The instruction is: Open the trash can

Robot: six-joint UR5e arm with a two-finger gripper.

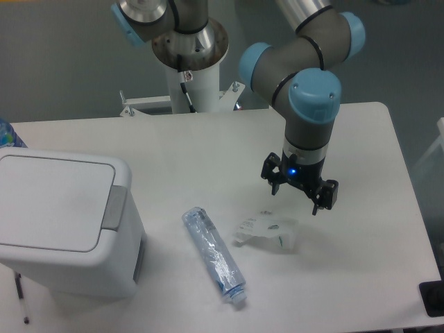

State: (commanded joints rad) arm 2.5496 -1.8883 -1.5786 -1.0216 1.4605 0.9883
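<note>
Nearest to you, along the front edge of the white bench (208,149), a thin dark pen-like stick (21,298) lies at the left corner, and a dark flat object (433,298) is cut off by the frame at the right corner. Just behind the stick you will find the trash can (66,222), a boxy white bin standing at the bench's left side with its flat white lid (52,201) lying closed and the grey push tab (114,207) on the rim facing right, toward the middle of the bench. To its right, apart from it, a clear plastic bottle (214,255) lies on its side, cap end toward the front edge. A little further back and right of the bottle you see a crumpled piece of clear plastic (267,231) with faint green print. Above and just right of that piece hangs the gripper (300,191), pointing down with its two dark fingers spread apart and nothing between them, well away from the trash can. Behind it, the arm's blue-capped joints rise toward the white mounting post (194,83) at the far edge. At the far left a blue object (8,133) peeks in beyond the trash can.
</note>
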